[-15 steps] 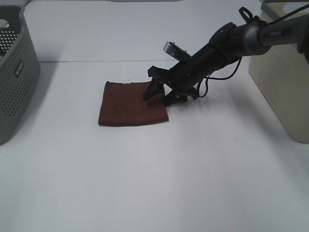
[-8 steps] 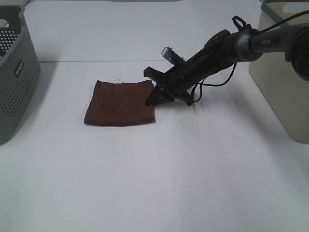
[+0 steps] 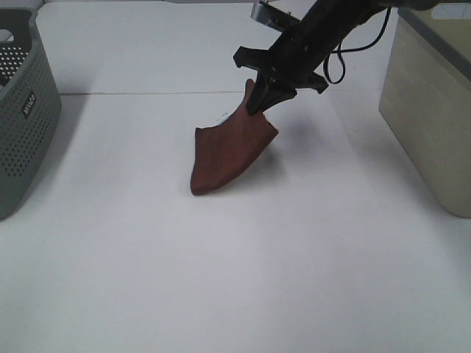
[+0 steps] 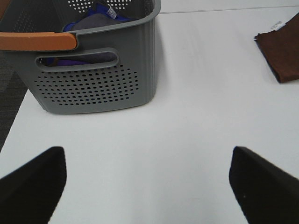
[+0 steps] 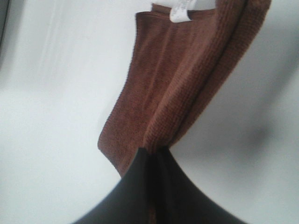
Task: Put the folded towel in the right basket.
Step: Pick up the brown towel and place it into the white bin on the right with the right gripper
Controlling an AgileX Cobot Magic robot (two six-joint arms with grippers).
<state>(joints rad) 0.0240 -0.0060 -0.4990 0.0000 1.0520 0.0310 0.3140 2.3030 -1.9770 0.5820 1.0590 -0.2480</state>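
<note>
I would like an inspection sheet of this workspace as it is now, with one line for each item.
Surface: white table, no spills seen.
Job's things: brown folded terry towel hangs from the right pincer, lowest corner at or near the table; beige right basket stands at the right, inside hidden.
Clutter: grey perforated plastic basket on the left, holding purple and blue cloth.
Pincers: right pincer shut on the towel's upper edge; left pincer open, holding nothing.
Cables: black cable loops beside the right arm, clear of the towel.
Surroundings: dark floor past the table edge.
</note>
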